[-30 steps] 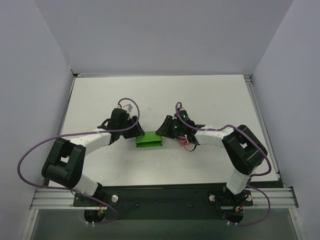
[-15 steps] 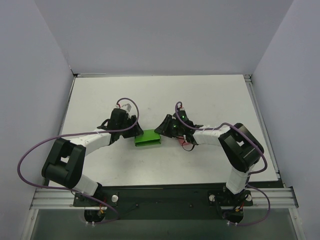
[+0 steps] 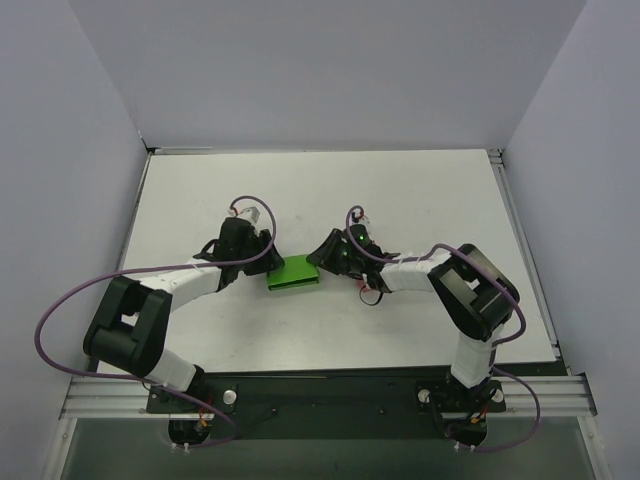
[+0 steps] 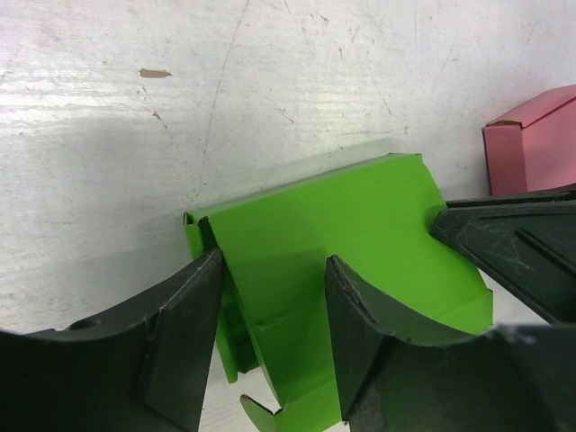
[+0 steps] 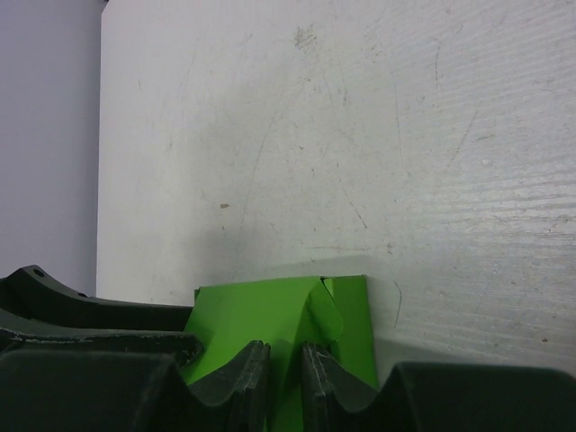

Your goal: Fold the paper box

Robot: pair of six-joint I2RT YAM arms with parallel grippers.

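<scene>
1. Since the earlier view from above, the right arm [image 3: 470, 290] has drawn its elbow in toward the middle. Its right gripper [image 3: 321, 262] has slid a little left, and its jaws have narrowed. The paper box [image 3: 294, 272] has shifted slightly left and away from the bases, and now lies a bit skewed. The left arm [image 3: 170, 290] has barely changed.
2. The white table [image 3: 420, 200] is scuffed and scratched, with pale walls on three sides.
3. Both arms reach inward from their bases at the near edge. Their wrists meet near the middle of the table, and a purple cable [image 3: 60, 300] loops off each arm.
4. The paper box, bright green, rests on the table between the two grippers, in contact with both. In the left wrist view its broad top panel faces up, with a short end wall folded down at the left corner.
5. The left gripper [image 4: 270, 324] stands with its jaws well apart, straddling that end of the box. One finger [image 4: 180, 328] sits against the outside of the corner wall and the other lies over the green panel. I cannot tell whether either presses the card.
6. The right gripper's fingers [image 5: 245, 382] are drawn close, leaving a narrow slot with a raised green flap standing in it. I cannot tell whether the pads already pinch the flap.
7. A pink box [image 4: 533, 135] sits on the table just beyond the green one, partly behind the right gripper.
</scene>
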